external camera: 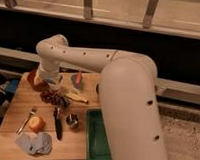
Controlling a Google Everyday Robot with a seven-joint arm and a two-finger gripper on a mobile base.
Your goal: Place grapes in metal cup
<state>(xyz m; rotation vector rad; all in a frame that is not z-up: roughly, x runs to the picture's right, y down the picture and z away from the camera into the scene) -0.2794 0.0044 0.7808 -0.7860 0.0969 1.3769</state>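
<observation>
The grapes [53,97], a lumpy dark purple-red bunch, lie on the wooden table [17,103] left of centre. My gripper [49,85] hangs from the white arm well above the bunch, not yet near it. The metal cup [71,121], small and shiny with a dark inside, stands upright in front of and to the right of the grapes, apart from the gripper.
An orange-red bowl [33,79] sits behind the gripper. A round orange fruit [36,124], a fork [25,121], a dark-handled tool [57,126] and a grey cloth [34,142] lie at the front. A green tray [97,139] is to the right. My arm covers the table's right part.
</observation>
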